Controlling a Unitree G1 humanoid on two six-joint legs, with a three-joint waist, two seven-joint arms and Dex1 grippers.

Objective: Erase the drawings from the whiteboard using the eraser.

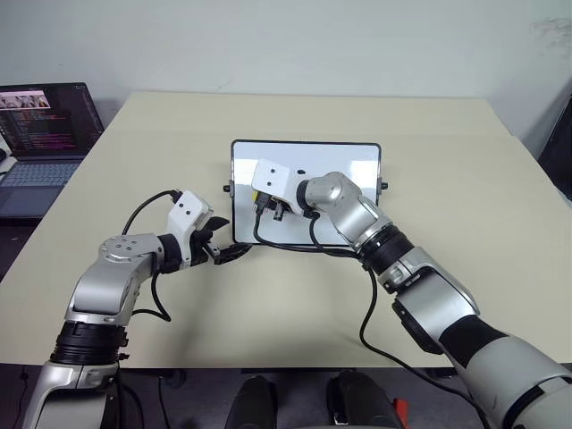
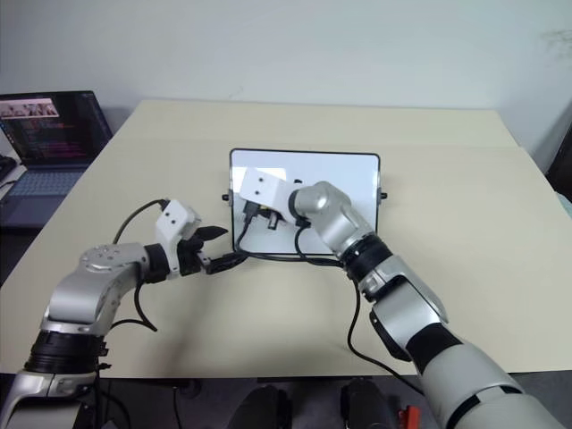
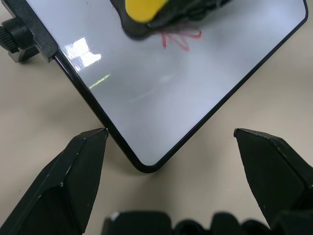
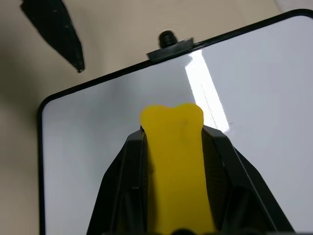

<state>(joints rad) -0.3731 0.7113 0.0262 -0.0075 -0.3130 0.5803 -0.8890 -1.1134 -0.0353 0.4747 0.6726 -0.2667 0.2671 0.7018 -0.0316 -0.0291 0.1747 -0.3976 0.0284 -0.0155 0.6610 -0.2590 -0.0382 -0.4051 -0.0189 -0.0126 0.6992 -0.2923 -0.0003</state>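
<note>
The whiteboard [image 1: 357, 170] lies flat on the table, black-framed, with a knob on each short side. My right gripper [image 1: 273, 213] hovers over its left half, shut on the yellow eraser [image 4: 173, 161], whose tip points at the board surface. A red scribble, the drawings [image 3: 178, 39], shows on the board just beside the eraser [image 3: 142, 10]; whether the eraser touches the board I cannot tell. My left gripper [image 3: 170, 132] is open at the board's near left corner, one finger on each side of that corner, holding nothing.
The beige table [image 1: 465, 206] has free room to the right of and behind the board. An open laptop [image 1: 45, 125] sits on a separate surface at the far left. Black cables hang from my right wrist across the board's near edge.
</note>
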